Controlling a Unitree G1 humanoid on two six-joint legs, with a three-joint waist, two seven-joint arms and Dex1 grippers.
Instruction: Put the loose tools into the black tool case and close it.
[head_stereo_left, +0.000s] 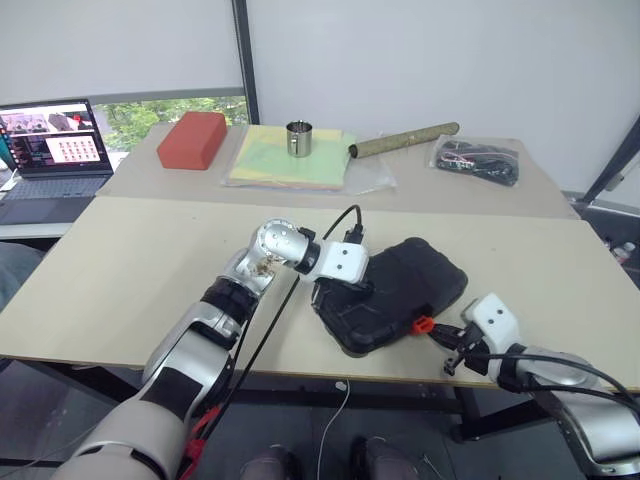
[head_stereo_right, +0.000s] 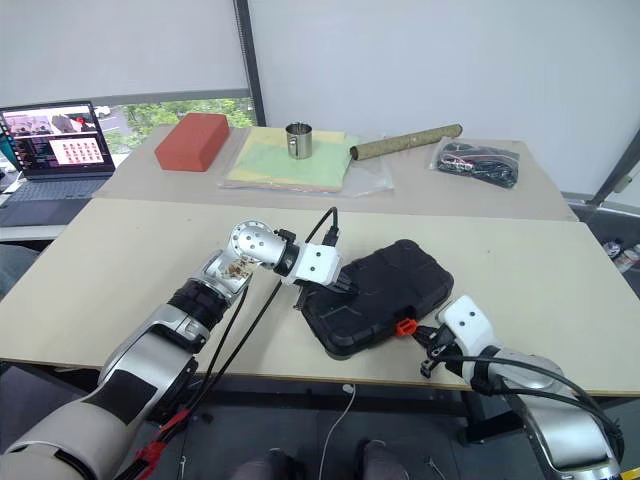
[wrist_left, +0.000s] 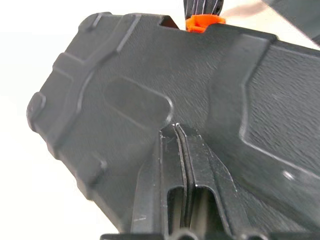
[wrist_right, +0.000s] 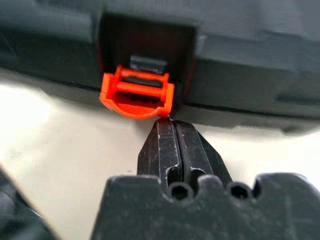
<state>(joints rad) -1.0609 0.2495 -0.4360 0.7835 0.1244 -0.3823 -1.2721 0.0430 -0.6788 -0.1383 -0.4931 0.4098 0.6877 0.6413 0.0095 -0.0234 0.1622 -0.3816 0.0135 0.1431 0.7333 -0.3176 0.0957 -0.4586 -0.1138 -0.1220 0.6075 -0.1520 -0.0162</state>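
Note:
The black tool case (head_stereo_left: 400, 285) lies with its lid down near the table's front edge, its orange latch (head_stereo_left: 422, 324) facing the edge. My left gripper (wrist_left: 176, 129) is shut, with its tips resting on the case's lid (wrist_left: 150, 75) at the left end. My right gripper (wrist_right: 167, 122) is also shut, and its tips touch the underside of the orange latch (wrist_right: 136, 95), which hangs open. In the head view the right gripper (head_stereo_left: 452, 345) sits just right of the latch. The loose tools are hidden.
At the back stand a red block (head_stereo_left: 192, 139), a metal cup (head_stereo_left: 299, 138) on yellow-green sheets (head_stereo_left: 285, 165), a cardboard tube (head_stereo_left: 405, 140) and a black bundle in a clear bag (head_stereo_left: 478, 160). A laptop (head_stereo_left: 55, 150) sits far left.

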